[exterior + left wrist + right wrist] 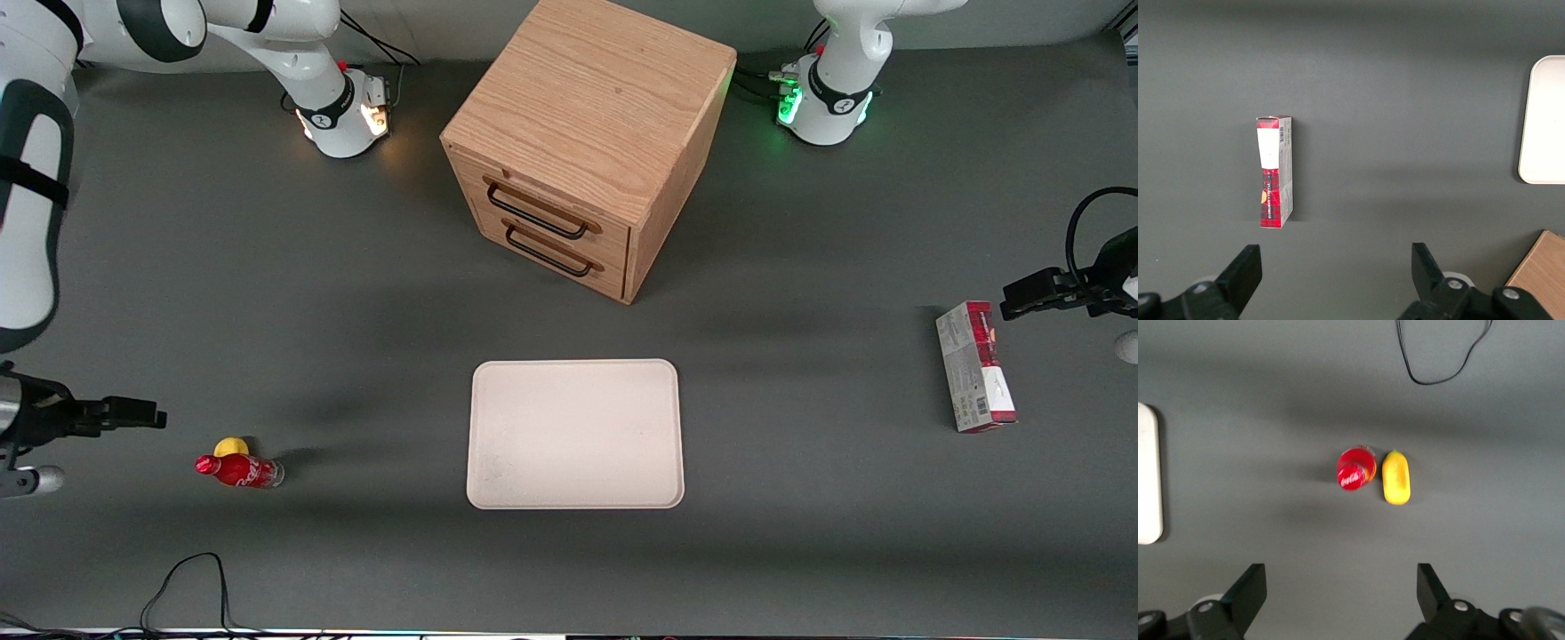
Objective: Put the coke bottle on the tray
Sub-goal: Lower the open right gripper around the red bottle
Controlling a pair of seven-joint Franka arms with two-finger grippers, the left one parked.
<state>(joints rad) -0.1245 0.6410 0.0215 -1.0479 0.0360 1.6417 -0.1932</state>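
Note:
The coke bottle (240, 469) is a small red bottle with a red cap and white lettering. It stands on the dark table toward the working arm's end, and also shows in the right wrist view (1356, 468). The cream-white tray (575, 434) lies flat in the middle of the table, and its edge shows in the right wrist view (1148, 473). My right gripper (147, 414) hovers above the table, apart from the bottle and farther toward the working arm's end. In the right wrist view the gripper (1341, 577) is open and empty, with the jaws wide apart.
A yellow lemon-like lump (232, 444) sits close to the bottle, just farther from the front camera (1396, 477). A wooden two-drawer cabinet (587, 142) stands farther back than the tray. A red-and-grey carton (975, 366) lies toward the parked arm's end. A black cable (182, 578) loops near the table's front edge.

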